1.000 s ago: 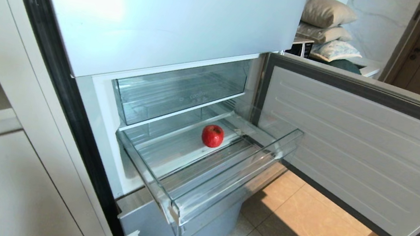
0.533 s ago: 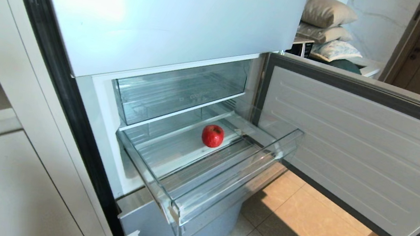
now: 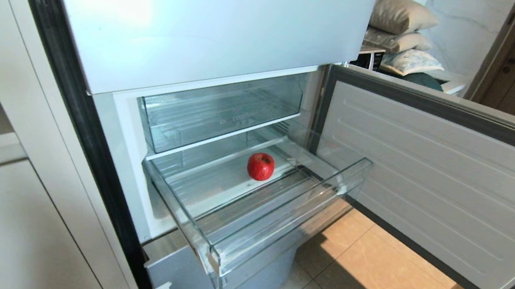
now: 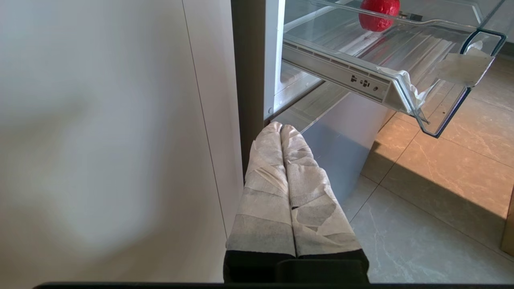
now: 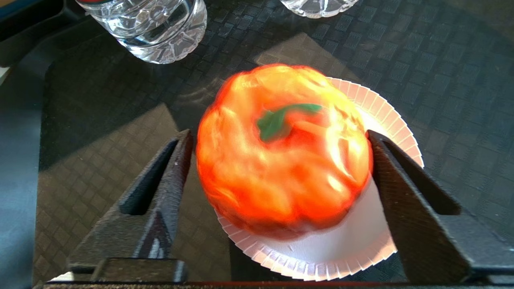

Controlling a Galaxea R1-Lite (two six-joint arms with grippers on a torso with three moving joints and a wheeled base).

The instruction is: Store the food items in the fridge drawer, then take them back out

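So far we count one food item stored: the red apple (image 3: pixel 260 166) lies on the ribbed floor of the fridge drawer (image 3: pixel 276 226), which is pulled out below the open fridge door (image 3: pixel 440 188). In the head view the apple is near the middle of the drawer, a little toward 1 o'clock from its centre, clear of the walls.

The orange-red fruit (image 5: pixel 281 148) with the green stem is not in the drawer yet. We see it only in the right wrist view, on a white paper plate (image 5: pixel 321 257) on a dark checkered mat (image 5: pixel 100 140). Our right gripper (image 5: pixel 277 160) straddles it with its jaws spread wide, one finger at 9 o'clock of the fruit with a thin gap, the other at 3 o'clock against or just beside its skin. We cannot tell whether it is gripped; the fruit looks to be on the plate.

Our left gripper (image 4: pixel 282 130) is parked low beside the fridge, its taped fingers pressed together and holding nothing.

Our judgement: the storing half is halfway done, and the whole taking-out half is left.

Counted: two fruits, one drawer, one paper plate, and two clear bottles (image 5: pixel 148 28) at the mat's far edge, each only partly in view.
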